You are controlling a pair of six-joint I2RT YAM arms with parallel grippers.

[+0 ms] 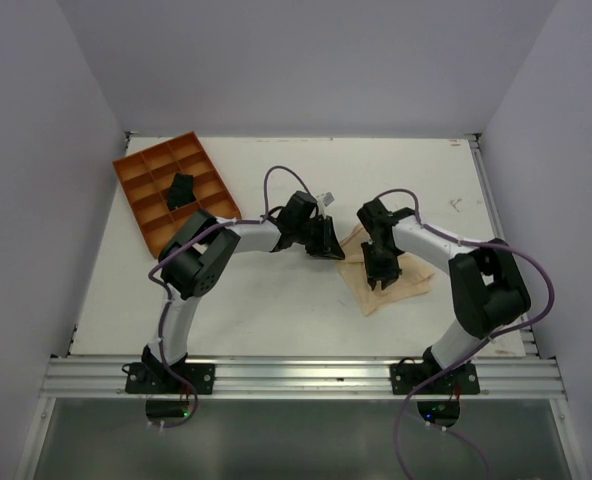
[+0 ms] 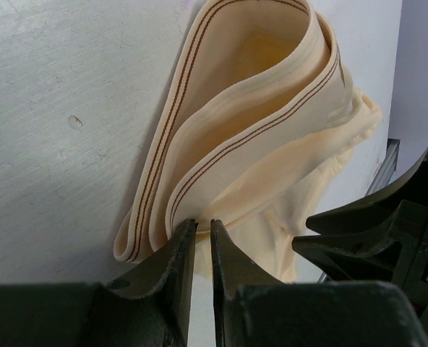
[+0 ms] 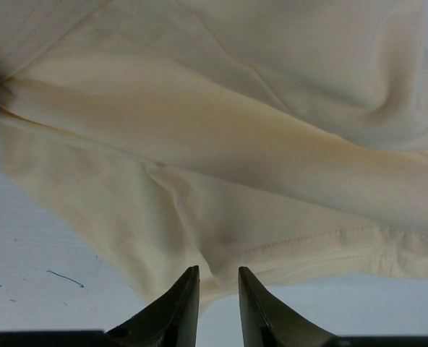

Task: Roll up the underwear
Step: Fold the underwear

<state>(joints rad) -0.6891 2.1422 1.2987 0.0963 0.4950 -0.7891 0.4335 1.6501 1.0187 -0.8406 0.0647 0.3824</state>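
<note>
— What could spoil this, starting with the big things?

— The surface (image 1: 276, 310) is white, matte and faintly scuffed. I judge that thin cloth pushed flat across it would slide rather than roll. The orange compartment tray (image 1: 133, 205) at ten o'clock, with a black bundle (image 1: 180, 188) in one cell, sits well apart and should not interfere.

— And the underwear?

— The underwear (image 1: 401, 282) lies at about four o'clock from the surface's middle. It is pale beige, soft and wrinkled, mostly flat with one side lifted. Its waistband (image 2: 221, 155) is a firmer-looking band with twin brown stitch lines. It stands curled in a loose loop, not a tight roll, and that springy loop could flop open.

— The pincers?

— The left pincer (image 2: 199, 242) is at the cloth's ten o'clock edge. Its black jaws are nearly together and appear clamped on the underwear's folded edge. The bite looks shallow, so a tug may pull the fabric free. The right pincer (image 3: 217, 285) hovers at the hem (image 3: 330, 249) with jaws apart and nothing between them. Closing there might catch only one layer, or snag the thin hem and drag the whole piece sideways. The two pincers are also near each other, so they could collide.
</note>
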